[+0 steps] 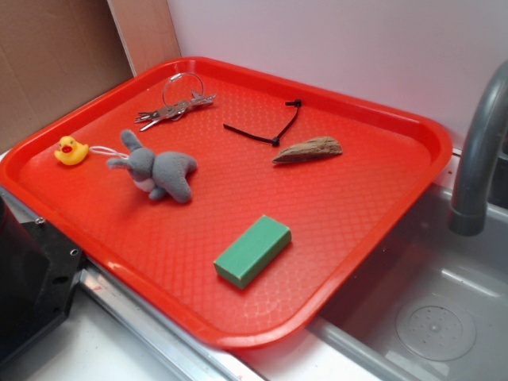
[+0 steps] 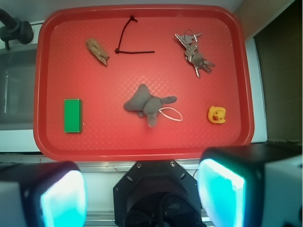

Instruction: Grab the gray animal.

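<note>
The gray animal (image 1: 159,169) is a small plush with long ears and a white loop string. It lies on its side on the left part of the red tray (image 1: 373,230). In the wrist view the gray animal (image 2: 147,104) lies near the tray's middle, far below the camera. My gripper (image 2: 142,196) is open and empty, high above the tray's near edge, with its two cyan pads (image 2: 222,189) wide apart. The gripper does not show in the exterior view.
On the tray lie a yellow rubber duck (image 1: 71,150), a key bunch (image 1: 175,107), a black cord (image 1: 266,127), a piece of wood (image 1: 309,149) and a green block (image 1: 252,250). A gray faucet (image 1: 480,151) and sink stand to the right.
</note>
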Motion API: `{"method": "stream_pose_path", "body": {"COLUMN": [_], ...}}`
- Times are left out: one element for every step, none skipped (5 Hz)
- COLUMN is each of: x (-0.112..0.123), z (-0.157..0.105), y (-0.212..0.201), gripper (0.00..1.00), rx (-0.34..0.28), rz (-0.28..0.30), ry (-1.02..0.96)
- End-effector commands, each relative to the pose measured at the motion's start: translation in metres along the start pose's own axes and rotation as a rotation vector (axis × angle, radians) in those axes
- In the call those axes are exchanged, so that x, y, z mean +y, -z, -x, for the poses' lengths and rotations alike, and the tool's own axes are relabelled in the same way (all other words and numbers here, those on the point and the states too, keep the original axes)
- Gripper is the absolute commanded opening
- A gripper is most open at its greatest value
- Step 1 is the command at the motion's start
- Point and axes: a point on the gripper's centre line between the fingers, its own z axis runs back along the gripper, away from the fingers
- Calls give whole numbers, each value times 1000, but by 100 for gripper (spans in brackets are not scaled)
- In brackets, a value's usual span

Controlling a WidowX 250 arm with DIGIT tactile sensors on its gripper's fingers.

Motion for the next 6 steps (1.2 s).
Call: {"method": "stream_pose_path", "body": {"x": [0,0,10,9,5,5], "z": [0,-30,-66,-99,-96,-79], "y": [0,9,27,54,68,96], "gripper": [100,100,100,100,100,100], "rx": [0,28,57,81,58,108], "rz": [0,-28,-98,-74,-30,15], "ry": [0,5,194,444,691,928]}}
